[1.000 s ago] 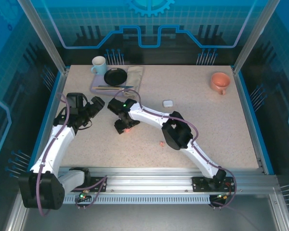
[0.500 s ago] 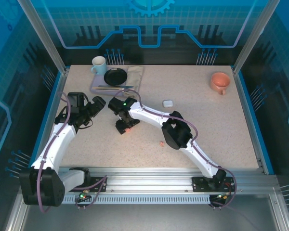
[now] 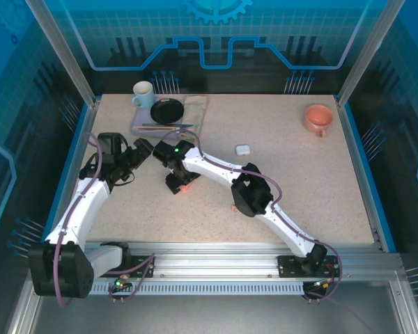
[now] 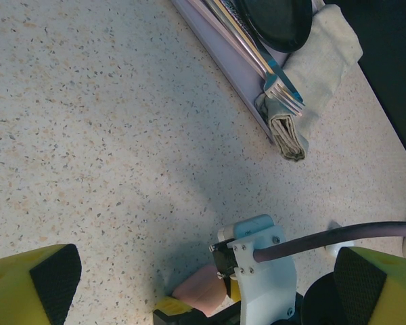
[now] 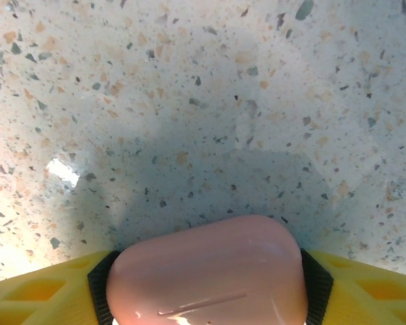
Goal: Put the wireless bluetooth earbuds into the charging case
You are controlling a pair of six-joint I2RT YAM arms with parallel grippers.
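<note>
Pinching pink case (image 5: 204, 271), right end effector (image 3: 179, 184); left end effector (image 3: 141, 150) spread near tray (image 4: 220, 74).

In R wrist view you see the pink case (image 5: 204, 271) cut off by the btm edge. From top, the R gripper (image 3: 180, 186) covers most of it. Pink speck (image 3: 233, 207) beside the R arm (image 3: 254, 198): too small to tell.

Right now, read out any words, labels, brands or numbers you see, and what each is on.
None readable.
The pink charging case in the right gripper's jaws is plain; the white case, mug and orange cup show no print at this size.
The back panel bears a gear drawing, no letters.
</note>
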